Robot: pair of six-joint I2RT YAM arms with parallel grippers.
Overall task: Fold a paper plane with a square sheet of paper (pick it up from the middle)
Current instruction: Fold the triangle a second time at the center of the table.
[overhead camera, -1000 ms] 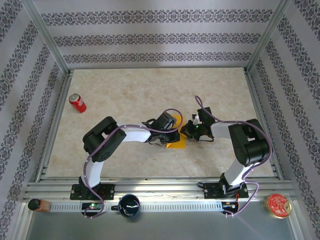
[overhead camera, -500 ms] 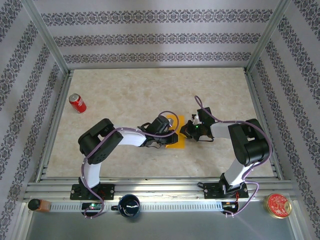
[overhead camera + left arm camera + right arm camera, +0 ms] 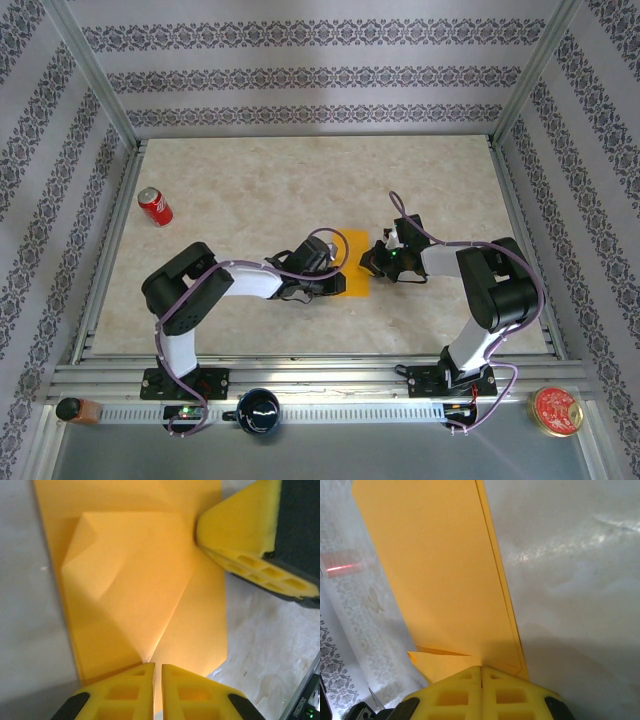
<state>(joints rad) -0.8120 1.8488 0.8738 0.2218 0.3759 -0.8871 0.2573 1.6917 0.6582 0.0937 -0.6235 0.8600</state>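
The folded orange-yellow paper sheet [image 3: 140, 580] is pinned by the clenched right claw [image 3: 481, 669], apparently for creasing by the clenched left claw [image 3: 153, 666].

I'm in a lab test cell: aluminium frame [image 3: 100, 92], patterned wall panels [image 3: 320, 78] boxing in my marble-look tabletop [image 3: 250, 170].

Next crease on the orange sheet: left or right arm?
Left, probably. The left gripper sits at the fold's tip on the sheet of paper; the right gripper, shut, seems to pin its edge and should hold.
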